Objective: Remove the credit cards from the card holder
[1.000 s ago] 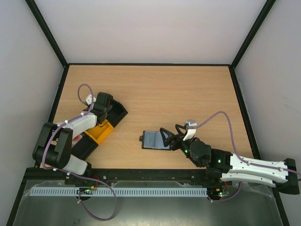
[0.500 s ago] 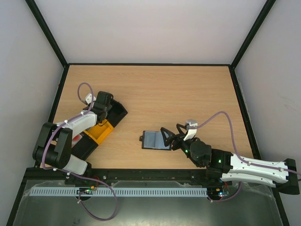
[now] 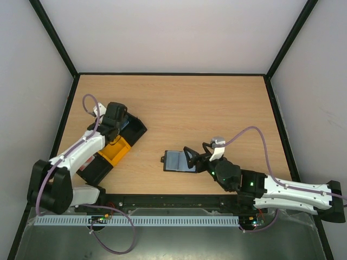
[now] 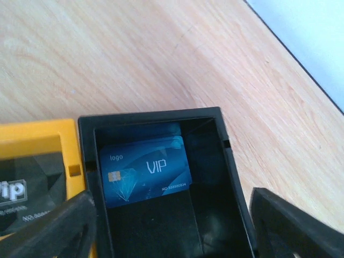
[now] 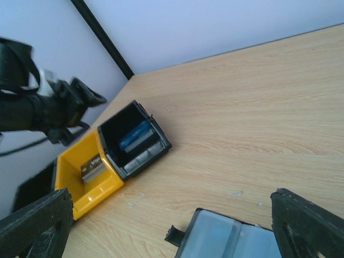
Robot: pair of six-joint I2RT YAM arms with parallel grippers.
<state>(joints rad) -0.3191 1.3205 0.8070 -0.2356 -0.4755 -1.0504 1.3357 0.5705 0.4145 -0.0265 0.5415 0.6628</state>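
Left wrist view — left gripper (image 4: 172,226), jaws spread, above blue VIP card (image 4: 145,170) in black bin (image 4: 228,161); right gripper (image 5: 172,220) gapes at card holder (image 5: 226,239).

— Over on the left?
— Stretched forward from the near-left corner, sharply bent at the elbow, tipped downward at the wrist. Spread wide at the left pincer (image 4: 172,223), gripping nothing.
— And on the right?
— Laid low, reaching inward from the near-right corner. Gaping just as wide at the right pincer (image 3: 194,158), clamped on nothing.
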